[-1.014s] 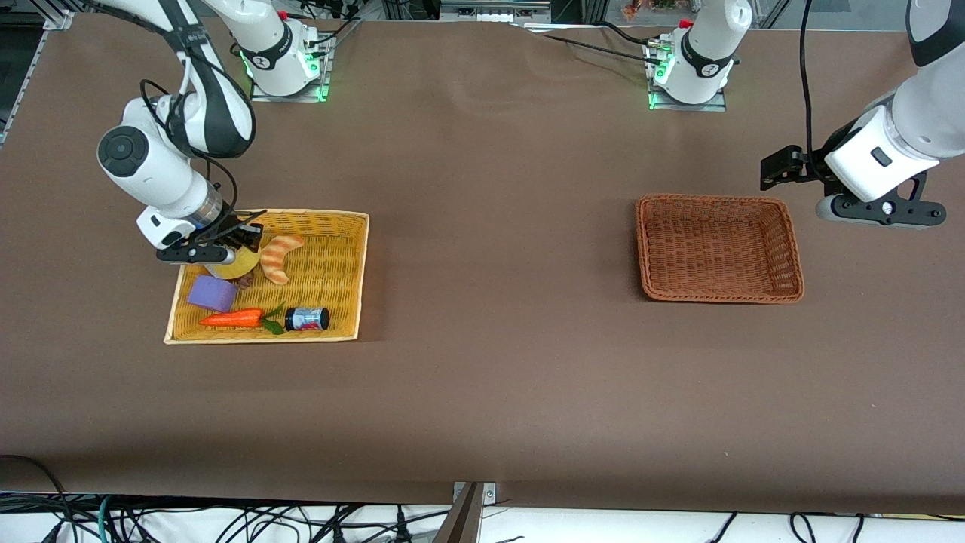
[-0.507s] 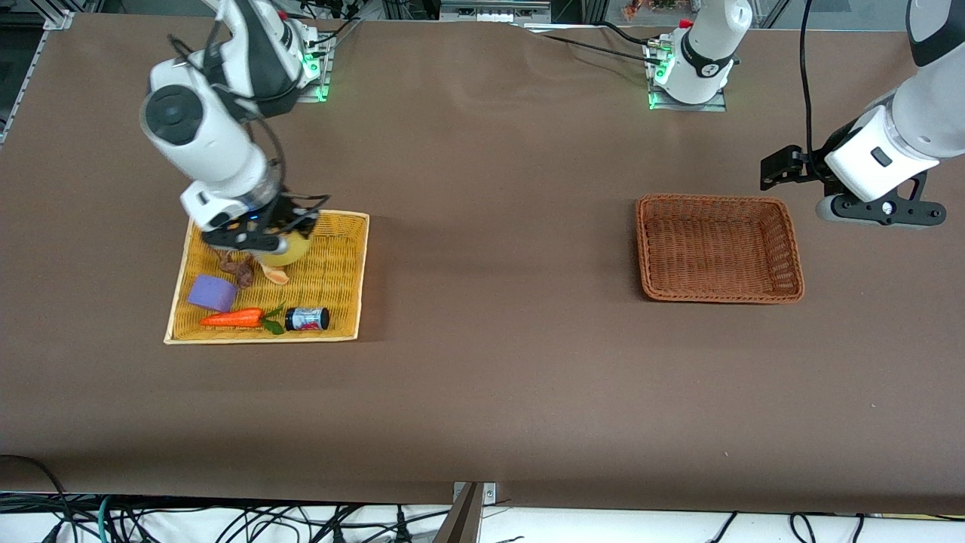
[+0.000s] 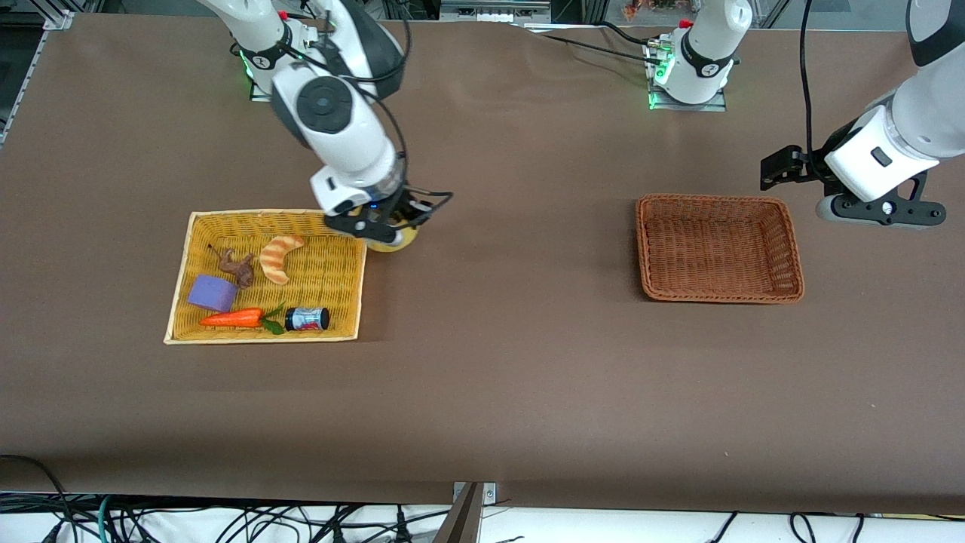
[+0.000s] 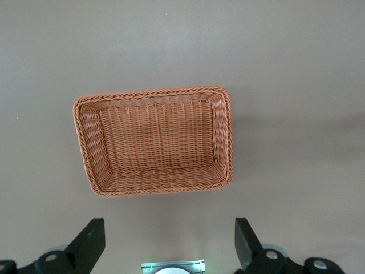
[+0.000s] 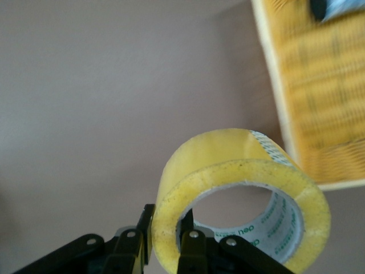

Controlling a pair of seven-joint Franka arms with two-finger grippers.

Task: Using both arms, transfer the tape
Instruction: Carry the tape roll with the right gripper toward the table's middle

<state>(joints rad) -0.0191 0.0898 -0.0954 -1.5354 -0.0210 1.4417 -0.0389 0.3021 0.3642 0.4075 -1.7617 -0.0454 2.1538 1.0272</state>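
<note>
Over the brown worktop [image 3: 482,377] beside the yellow wicker tray [image 3: 347,317], the right end effector [image 3: 383,224] clamps the translucent yellow tape roll [image 3: 393,240], mid-carry; next likely a handover to the waiting left end effector [image 4: 170,242], fingers apart, over the worktop beside the brown wicker basket [image 3: 794,268].

A: Where's the tape [image 3: 393,240]?

B: Up in the air, pinched through its wall by the right tool [image 3: 386,224], over the bare desk [image 3: 497,362] just beside the yellow basket's [image 3: 360,280] edge.

A: Its look?

B: A wide, translucent yellow roll [image 5: 242,194] with a grey-white printed core, its open ring turned sideways.
</note>
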